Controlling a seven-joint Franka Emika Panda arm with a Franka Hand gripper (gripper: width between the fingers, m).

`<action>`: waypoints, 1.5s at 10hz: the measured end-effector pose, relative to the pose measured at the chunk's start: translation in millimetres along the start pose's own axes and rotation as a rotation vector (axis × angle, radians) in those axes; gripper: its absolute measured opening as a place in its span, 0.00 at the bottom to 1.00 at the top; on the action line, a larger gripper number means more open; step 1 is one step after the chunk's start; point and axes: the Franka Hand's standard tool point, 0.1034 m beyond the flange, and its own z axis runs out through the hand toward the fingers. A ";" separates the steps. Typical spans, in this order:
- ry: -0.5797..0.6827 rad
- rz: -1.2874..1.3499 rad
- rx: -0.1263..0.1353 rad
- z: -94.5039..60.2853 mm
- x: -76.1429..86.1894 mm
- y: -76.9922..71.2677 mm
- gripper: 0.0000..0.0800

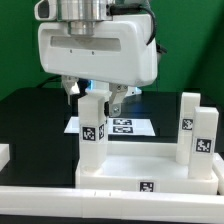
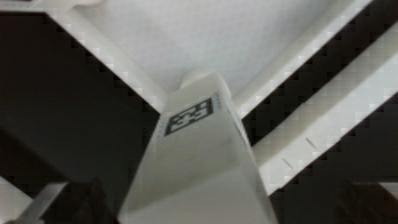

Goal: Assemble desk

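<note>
The white desk top (image 1: 150,165) lies at the front of the table, and its rim also shows in the wrist view (image 2: 338,120). One white leg (image 1: 93,125) stands upright on the desk top at the exterior view's left and carries a square tag. A second leg (image 1: 197,130) stands upright at the right. My gripper (image 1: 93,100) hangs over the left leg with one finger on each side of its top. The jaws are spread wide and do not press on it. In the wrist view the leg (image 2: 196,150) runs up between the dark fingers (image 2: 63,205), with dark gaps on both sides of it.
The marker board (image 1: 125,126) lies flat on the black table behind the desk top. A white edge (image 1: 100,205) runs along the front of the exterior view. A small white piece (image 1: 4,153) sits at the left border.
</note>
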 end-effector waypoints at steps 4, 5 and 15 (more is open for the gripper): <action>0.010 -0.322 -0.004 -0.4 2.1 1.8 0.81; 0.012 -0.376 -0.006 0.0 2.4 2.2 0.81; 0.017 -0.148 0.001 0.9 3.2 3.4 0.36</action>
